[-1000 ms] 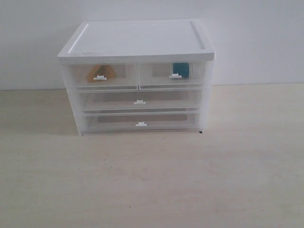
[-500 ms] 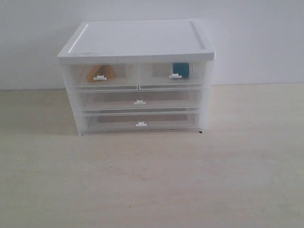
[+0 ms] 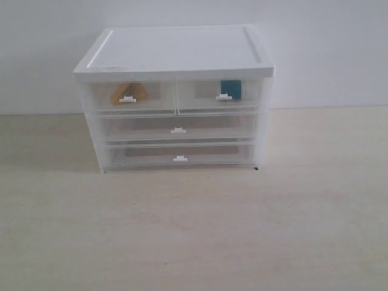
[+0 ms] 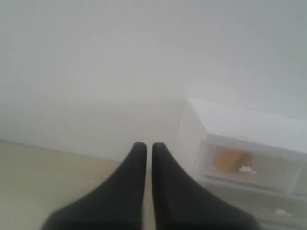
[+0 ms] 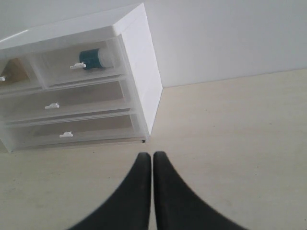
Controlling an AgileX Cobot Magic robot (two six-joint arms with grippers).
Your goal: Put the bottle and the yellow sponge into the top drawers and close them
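The yellow sponge (image 3: 128, 92) lies inside the top left drawer (image 3: 131, 97), which is pushed in flush. Inside the top right drawer (image 3: 219, 94), also pushed in, lies the teal bottle (image 3: 231, 89). Neither arm shows in the exterior view. My left gripper (image 4: 149, 145) is shut and empty, off to the side of the unit, with the sponge (image 4: 229, 159) visible through the drawer front. My right gripper (image 5: 152, 155) is shut and empty over the table, in front of the unit's right corner; the bottle (image 5: 93, 58) shows behind its drawer front.
The white-lidded drawer unit (image 3: 176, 51) stands at the back of the pale wooden table (image 3: 194, 230), against a white wall. Its two full-width drawers (image 3: 177, 128) below are shut.
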